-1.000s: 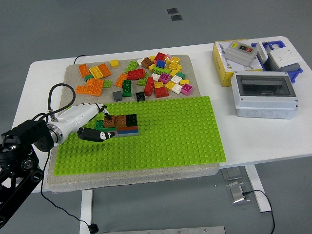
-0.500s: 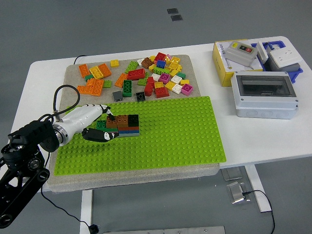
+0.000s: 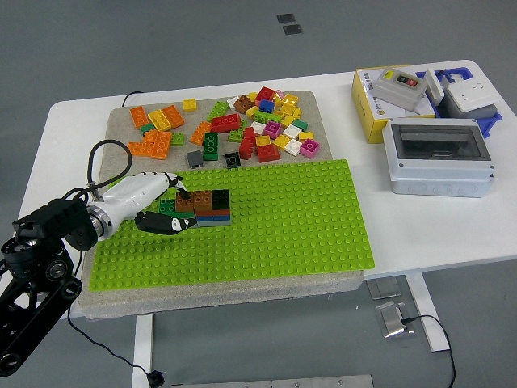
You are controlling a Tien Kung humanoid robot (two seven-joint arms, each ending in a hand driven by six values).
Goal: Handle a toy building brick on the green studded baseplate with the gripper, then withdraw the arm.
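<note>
Studded green baseplate [image 3: 283, 218], blocky brick stack [image 3: 203, 207]

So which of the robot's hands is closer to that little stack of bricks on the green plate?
The left. The left hand is right at the left end of the stack of bricks on the green plate, fingers around that end. The right hand is not in view.

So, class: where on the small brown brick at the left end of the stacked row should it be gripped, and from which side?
Grip the small brown brick across its front and back faces, coming from the left, where the left robot hand already is. Its right side butts against the neighbouring dark brick, so only the left end and the long faces look free.
</note>
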